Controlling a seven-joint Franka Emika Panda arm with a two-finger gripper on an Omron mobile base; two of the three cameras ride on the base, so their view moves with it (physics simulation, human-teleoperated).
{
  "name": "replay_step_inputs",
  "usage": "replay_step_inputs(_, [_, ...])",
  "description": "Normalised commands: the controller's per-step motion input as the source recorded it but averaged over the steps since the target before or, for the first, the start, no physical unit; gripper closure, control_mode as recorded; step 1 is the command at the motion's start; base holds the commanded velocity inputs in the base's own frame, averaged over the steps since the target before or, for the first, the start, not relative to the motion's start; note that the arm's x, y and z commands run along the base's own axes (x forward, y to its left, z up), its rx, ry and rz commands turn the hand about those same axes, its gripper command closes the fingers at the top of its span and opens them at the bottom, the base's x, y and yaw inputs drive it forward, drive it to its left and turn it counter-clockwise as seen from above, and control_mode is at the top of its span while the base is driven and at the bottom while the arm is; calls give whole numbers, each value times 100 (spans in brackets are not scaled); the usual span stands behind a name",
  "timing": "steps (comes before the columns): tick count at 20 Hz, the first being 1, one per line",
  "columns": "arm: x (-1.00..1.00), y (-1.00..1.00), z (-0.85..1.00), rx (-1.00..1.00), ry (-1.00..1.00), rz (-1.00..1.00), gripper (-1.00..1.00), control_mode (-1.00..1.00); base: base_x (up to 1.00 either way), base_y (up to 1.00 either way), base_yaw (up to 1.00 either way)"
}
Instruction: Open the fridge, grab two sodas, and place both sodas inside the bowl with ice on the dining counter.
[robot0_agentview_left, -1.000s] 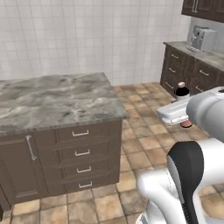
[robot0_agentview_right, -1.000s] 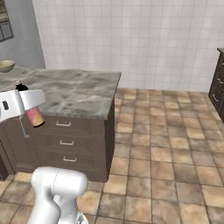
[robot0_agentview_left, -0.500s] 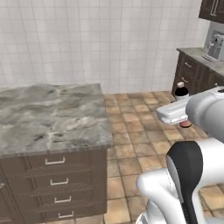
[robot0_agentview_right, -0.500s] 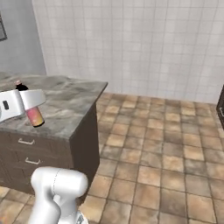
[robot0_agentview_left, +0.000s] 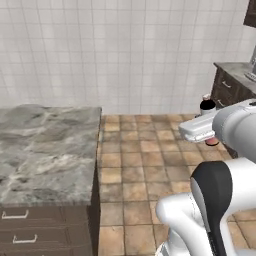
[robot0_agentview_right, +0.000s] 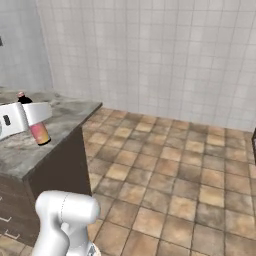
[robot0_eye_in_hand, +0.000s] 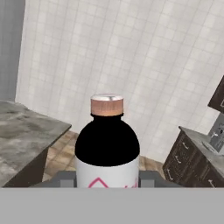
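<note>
My gripper (robot0_agentview_left: 198, 129) is shut on a soda (robot0_agentview_left: 207, 106), a dark cola bottle held roughly upright in mid-air over the tiled floor. In the hand view the soda (robot0_eye_in_hand: 107, 144) stands right in front of the camera, with its copper-coloured cap up and the white label between the fingertips (robot0_eye_in_hand: 65, 177). From the right base view the gripper (robot0_agentview_right: 27, 115) and the soda (robot0_agentview_right: 39, 133) show in front of the dining counter (robot0_agentview_right: 60, 112). That marbled dining counter (robot0_agentview_left: 45, 145) lies to my left. The bowl and the fridge are out of view.
Brown floor tiles (robot0_agentview_left: 145, 165) stretch ahead to a white tiled wall (robot0_agentview_left: 125, 55). Dark wooden cabinets (robot0_agentview_left: 232, 87) with a stone top stand at the right, also seen as cabinets (robot0_eye_in_hand: 192, 159) in the hand view. Drawers (robot0_agentview_left: 30, 230) sit under the dining counter.
The whole picture has shifted, so the camera has moved: the dining counter slid toward the left edge and more floor and wall show. The soda stays in the gripper.
</note>
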Motion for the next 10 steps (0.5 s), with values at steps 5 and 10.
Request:
replay_step_inputs(5, [0,0,0,0,0,0,100,100,70,-82,26])
replay_step_inputs(10, [0,0,0,0,0,0,100,100,76,-78,26])
